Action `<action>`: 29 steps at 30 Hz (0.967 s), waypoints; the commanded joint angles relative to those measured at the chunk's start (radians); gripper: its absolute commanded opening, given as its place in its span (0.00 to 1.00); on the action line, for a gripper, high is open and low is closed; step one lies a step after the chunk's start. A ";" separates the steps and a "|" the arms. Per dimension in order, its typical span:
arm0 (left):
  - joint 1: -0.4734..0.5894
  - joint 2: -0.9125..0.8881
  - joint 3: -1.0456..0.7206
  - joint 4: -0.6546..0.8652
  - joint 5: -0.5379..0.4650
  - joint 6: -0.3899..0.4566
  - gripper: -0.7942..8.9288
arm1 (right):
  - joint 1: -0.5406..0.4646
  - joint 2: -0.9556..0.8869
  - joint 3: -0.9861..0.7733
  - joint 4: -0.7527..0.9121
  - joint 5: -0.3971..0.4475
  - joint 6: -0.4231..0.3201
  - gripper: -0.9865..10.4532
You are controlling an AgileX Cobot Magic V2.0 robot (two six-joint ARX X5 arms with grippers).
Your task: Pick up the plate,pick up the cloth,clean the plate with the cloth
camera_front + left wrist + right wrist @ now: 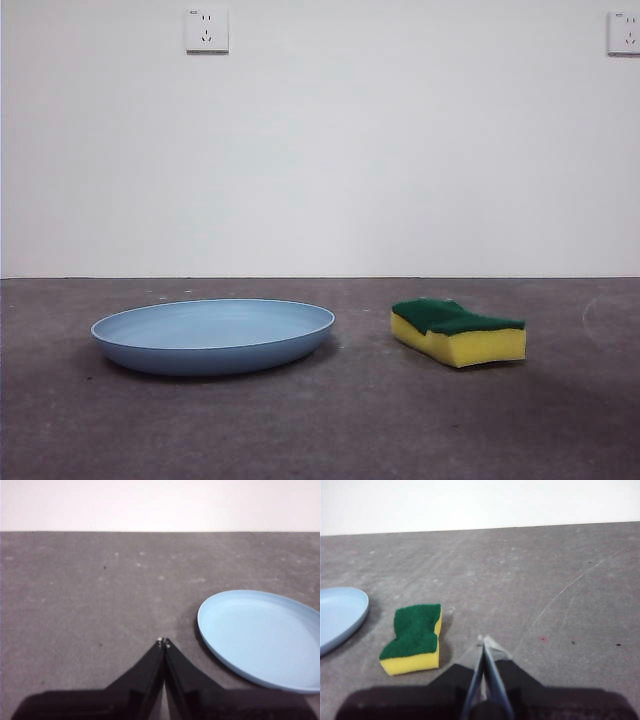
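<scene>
Blue plate (pixel 260 637) edge-cropped in wrist views

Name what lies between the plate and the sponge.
Nothing: only bare grey table separates plate from sponge, shown in the front view.

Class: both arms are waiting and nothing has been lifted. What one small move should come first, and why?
Probably open the left tool and ease it toward the plate. Both tools are shut and empty, the plate lies flat on the table near the left one, and the sponge rests apart, nearer the right tool.
</scene>
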 commanded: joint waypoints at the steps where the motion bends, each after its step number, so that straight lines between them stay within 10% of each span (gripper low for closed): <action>1: 0.002 -0.002 -0.013 0.017 0.010 -0.040 0.08 | 0.002 0.000 -0.010 0.032 0.002 0.194 0.08; 5: 0.003 -0.002 0.002 0.022 0.037 -0.145 0.08 | 0.002 0.000 0.015 0.043 0.002 0.372 0.08; 14: 0.003 0.035 0.131 -0.076 0.055 -0.269 0.08 | 0.002 0.153 0.209 0.027 -0.005 0.428 0.08; 29: 0.002 0.425 0.486 -0.125 0.238 -0.223 0.08 | 0.002 0.712 0.697 -0.246 -0.282 0.183 0.08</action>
